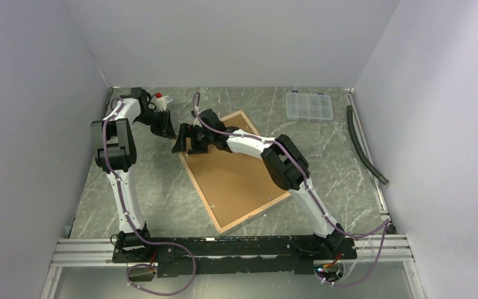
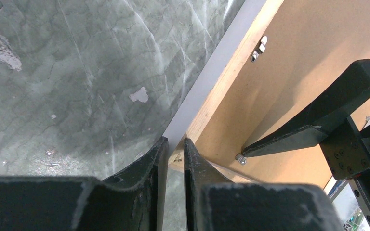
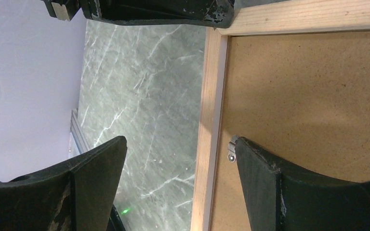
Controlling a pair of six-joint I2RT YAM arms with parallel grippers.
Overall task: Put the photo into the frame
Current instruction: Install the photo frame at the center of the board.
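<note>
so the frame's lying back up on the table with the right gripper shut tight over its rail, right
Not shut: the right gripper is open. The right wrist view shows its fingers wide apart astride the frame's wooden rail, one over the table, one over the backing panel. The frame does lie back up.

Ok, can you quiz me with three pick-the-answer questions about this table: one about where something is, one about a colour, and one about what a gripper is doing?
1. Where is the clear plastic box? A at the near edge; B at the far right of the table; C in the middle.
2. What colour is the panel in the frame? A blue; B black; C brown.
3. How is the right gripper? A open, astride the frame's rail; B shut on the box; C out of sight.
Answers: B, it lies near the far right corner; C, it is plain brown board; A, its fingers are wide apart, one each side of the rail.
</note>
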